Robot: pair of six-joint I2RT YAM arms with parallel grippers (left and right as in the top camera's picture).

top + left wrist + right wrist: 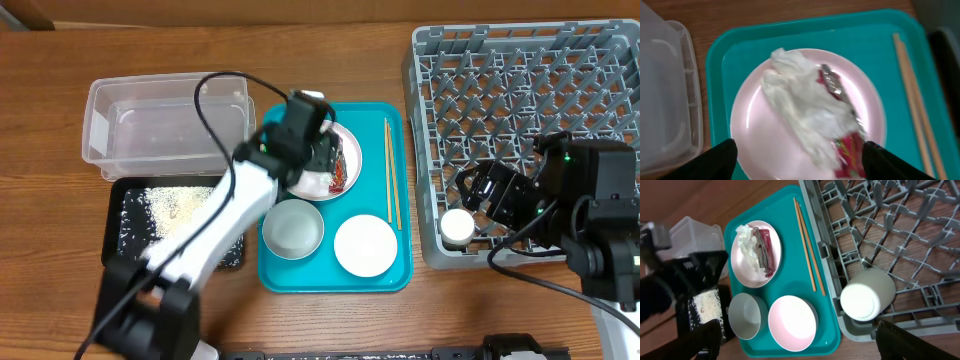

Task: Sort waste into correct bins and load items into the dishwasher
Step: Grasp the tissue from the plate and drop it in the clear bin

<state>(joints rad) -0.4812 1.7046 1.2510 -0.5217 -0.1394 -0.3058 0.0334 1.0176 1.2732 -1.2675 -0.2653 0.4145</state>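
Left gripper [800, 167]: released, with the 2 dark fingers [715, 160] held wide apart and nothing grasped.
Plate: a round pinkish-white plate [755, 130] is seen directly under the left gripper, its near edge lying between the fingers.
Waste: a crumpled white tissue [805, 107] and a red-and-white snack wrapper [850, 147] are piled on the plate, just ahead of the left fingertips.
Rice: loose white rice grains [165, 205] are spread in a shallow black rectangular tray [115, 225], to the left of the left gripper and back toward the arm's base.
Tub: a clear plastic rectangular tub [100, 110] is set just beside the black tray, to the gripper's left.
Chopsticks: 2 thin wooden chopsticks [392, 170] are laid on the teal serving tray [335, 275], to the gripper's right.
Bowls: a small white bowl [293, 228] and a pinkish-white bowl [365, 245] are placed on the teal tray, behind the left gripper.
Right gripper [805, 342]: released, fingers spread, nothing held.
Cup: a small white cup [867, 295] is seen ahead of the right gripper, untouched, in a corner of the square grey plastic dish rack [900, 225].
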